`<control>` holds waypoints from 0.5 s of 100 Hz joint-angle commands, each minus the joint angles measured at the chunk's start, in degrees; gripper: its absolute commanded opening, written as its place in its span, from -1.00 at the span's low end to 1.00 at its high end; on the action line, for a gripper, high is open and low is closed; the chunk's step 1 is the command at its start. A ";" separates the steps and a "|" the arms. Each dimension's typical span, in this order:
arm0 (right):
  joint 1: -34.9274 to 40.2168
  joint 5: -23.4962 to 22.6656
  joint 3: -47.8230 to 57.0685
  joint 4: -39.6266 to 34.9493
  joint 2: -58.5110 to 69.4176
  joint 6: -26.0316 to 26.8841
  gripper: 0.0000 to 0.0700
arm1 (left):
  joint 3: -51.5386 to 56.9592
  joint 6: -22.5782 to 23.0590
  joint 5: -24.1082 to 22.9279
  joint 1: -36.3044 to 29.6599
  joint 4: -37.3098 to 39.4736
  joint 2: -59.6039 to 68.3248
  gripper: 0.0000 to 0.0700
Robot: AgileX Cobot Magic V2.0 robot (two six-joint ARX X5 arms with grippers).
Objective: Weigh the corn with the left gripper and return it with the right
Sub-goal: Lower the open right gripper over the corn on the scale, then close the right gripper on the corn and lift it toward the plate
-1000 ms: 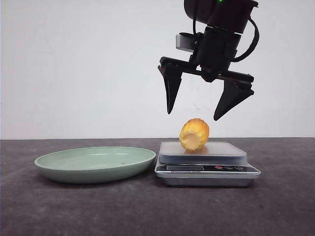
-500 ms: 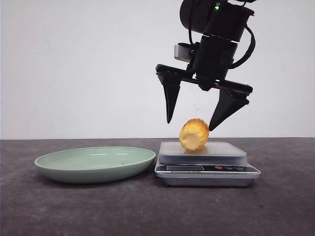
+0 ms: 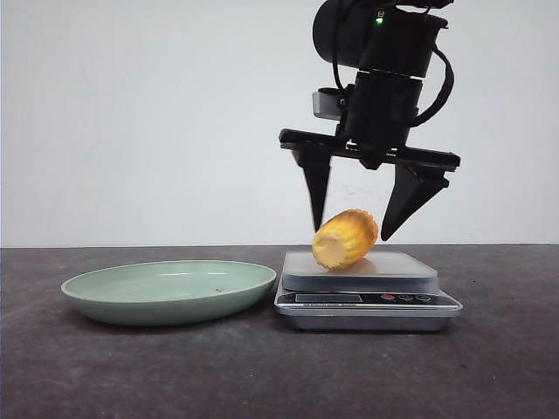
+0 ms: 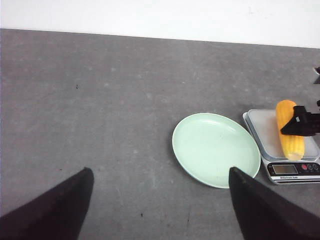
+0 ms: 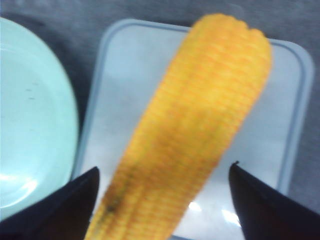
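Observation:
The corn, a yellow-orange cob piece, lies tilted on the platform of the silver kitchen scale. My right gripper is open and straddles the corn from above, one fingertip on each side; the left one is at or touching the cob. In the right wrist view the corn fills the gap of the right gripper over the scale. My left gripper is open and empty, high above bare table. From there the corn shows on the scale.
A pale green plate sits empty on the dark table just left of the scale; it also shows in the left wrist view and the right wrist view. A white wall stands behind the table.
My right gripper has come down from above the corn until its fingers straddle it. The corn has turned on the scale and now lies more slanted.

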 commanded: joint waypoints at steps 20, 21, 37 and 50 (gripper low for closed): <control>1.03 1.25 0.98 -0.31 1.31 1.16 -1.00 | 0.61 1.14 -0.33 -0.48 -0.59 -0.02 0.44; 1.09 1.27 0.98 -0.28 1.31 1.16 -1.00 | 0.61 1.14 -0.33 -0.48 -0.61 -0.02 0.44; 2.47 4.17 0.98 -0.17 1.29 1.11 -1.00 | 0.61 1.36 -0.33 -0.48 -0.66 -0.02 0.44; 4.31 5.79 1.01 -0.52 -0.02 -0.02 -1.00 | 0.61 1.60 -0.37 -0.48 -0.90 -0.02 0.44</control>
